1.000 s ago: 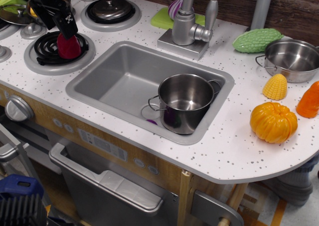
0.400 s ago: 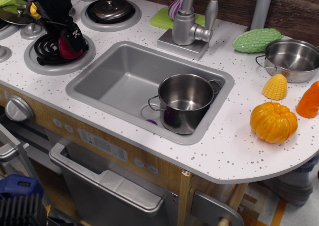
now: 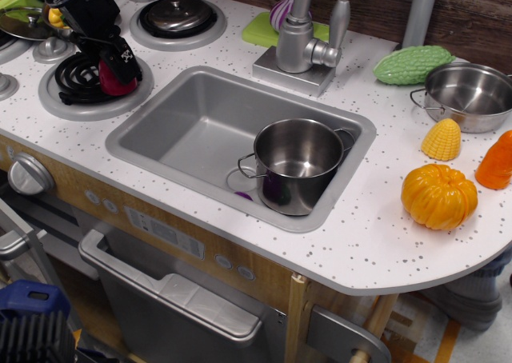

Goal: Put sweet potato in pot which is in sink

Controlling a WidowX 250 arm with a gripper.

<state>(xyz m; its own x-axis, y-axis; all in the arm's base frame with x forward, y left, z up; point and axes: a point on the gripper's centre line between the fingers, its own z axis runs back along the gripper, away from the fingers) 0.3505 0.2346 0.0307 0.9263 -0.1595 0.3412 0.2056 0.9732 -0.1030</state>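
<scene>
The sweet potato (image 3: 113,81), dark red and glossy, sits on the black coil burner (image 3: 76,79) at the left of the counter. My black gripper (image 3: 120,69) is down over it, with its fingers (image 3: 128,59) on either side and covering its top. How tightly they close on it is hidden. The steel pot (image 3: 298,161) with wire loop handles stands upright and empty in the right front corner of the grey sink (image 3: 196,127), well to the right of the gripper.
A silver faucet (image 3: 302,39) stands behind the sink. To the right lie an orange pumpkin (image 3: 438,195), a yellow corn (image 3: 442,139), an orange toy (image 3: 498,161), a green gourd (image 3: 412,64) and a steel pan (image 3: 470,95). A second burner (image 3: 178,17) is behind.
My gripper has come down from above the sweet potato to sit around it and has shifted slightly right. The sweet potato has nudged a little right on the burner.
</scene>
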